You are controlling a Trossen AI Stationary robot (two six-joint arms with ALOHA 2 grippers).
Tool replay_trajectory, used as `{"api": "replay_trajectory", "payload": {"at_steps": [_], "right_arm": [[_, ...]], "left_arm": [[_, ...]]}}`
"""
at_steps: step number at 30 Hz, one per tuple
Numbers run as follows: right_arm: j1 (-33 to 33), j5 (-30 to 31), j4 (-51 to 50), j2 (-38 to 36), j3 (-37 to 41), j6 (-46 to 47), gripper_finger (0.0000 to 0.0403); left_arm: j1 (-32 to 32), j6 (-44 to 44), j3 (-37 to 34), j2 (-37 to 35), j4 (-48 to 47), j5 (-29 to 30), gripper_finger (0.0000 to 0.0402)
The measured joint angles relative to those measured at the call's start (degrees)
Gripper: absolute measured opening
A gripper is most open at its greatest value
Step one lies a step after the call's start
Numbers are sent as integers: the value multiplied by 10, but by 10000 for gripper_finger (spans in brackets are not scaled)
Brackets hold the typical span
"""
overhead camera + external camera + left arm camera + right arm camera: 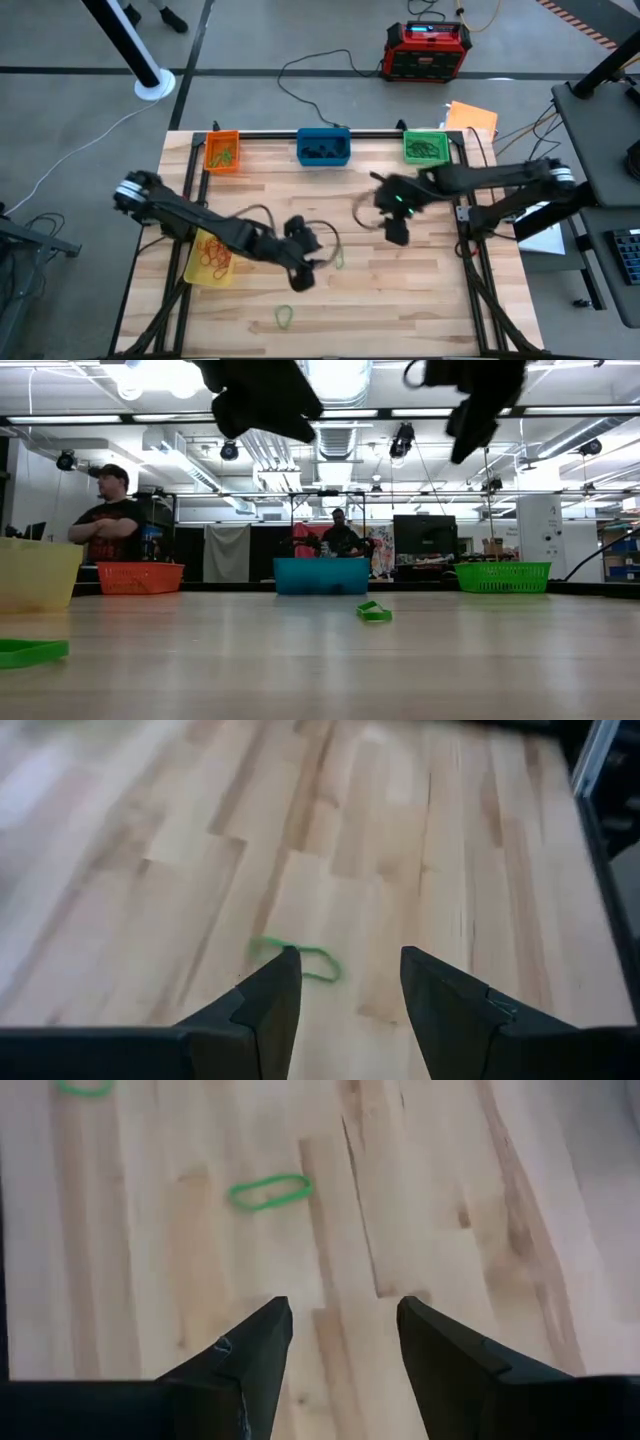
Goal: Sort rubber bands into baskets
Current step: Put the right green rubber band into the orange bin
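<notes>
Presently, itemised from left to right, with the blue basket (323, 146) at the back edge of the table (420, 290) as landmark.

1. Yellow basket (209, 259): far to the left of the blue basket, toward the front. Holds tan and red-brown bands.
2. Orange basket (222, 151): just left of the blue basket, same back row. Holds some green bands.
3. My left gripper (305, 262): forward of the blue basket, raised off the table, fingers apart and empty.
4. Green rubber band (338, 252): forward of the blue basket, lying flat just beside my left gripper. In my left wrist view it sits just ahead of my fingertips.
5. Second green rubber band (285, 317): farthest forward of the blue basket, near the front edge, lying alone.
6. My right gripper (396, 232): forward and right of the blue basket, raised, fingers apart, nothing held.
7. Green basket (425, 147): right of the blue basket, back row. Contents hard to make out.

Handling, as I judge it: each band is light, thin and floppy, and will slide or flatten under a finger. Best taken by pinching one strand of the loop against the wood, fingers straddling it.
</notes>
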State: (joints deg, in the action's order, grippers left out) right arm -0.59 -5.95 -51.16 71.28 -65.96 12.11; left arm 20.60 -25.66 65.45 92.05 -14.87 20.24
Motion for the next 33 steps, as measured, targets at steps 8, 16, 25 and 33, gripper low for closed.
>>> {"api": "replay_trajectory", "payload": {"at_steps": [8, 16, 25, 33], "right_arm": [[118, 73, 23, -105, 89, 118, 179], [141, 75, 23, -137, 130, 132, 185], [144, 70, 3, -161, 133, 108, 185], [150, 70, 3, -192, 133, 93, 184]], "left_arm": [[21, -87, 126, 155, -82, 1, 157], [20, -173, 285, 299, -155, 3, 157], [15, -192, 500, 438, -373, 63, 157], [-11, -203, 599, 511, -470, 51, 157]]}}
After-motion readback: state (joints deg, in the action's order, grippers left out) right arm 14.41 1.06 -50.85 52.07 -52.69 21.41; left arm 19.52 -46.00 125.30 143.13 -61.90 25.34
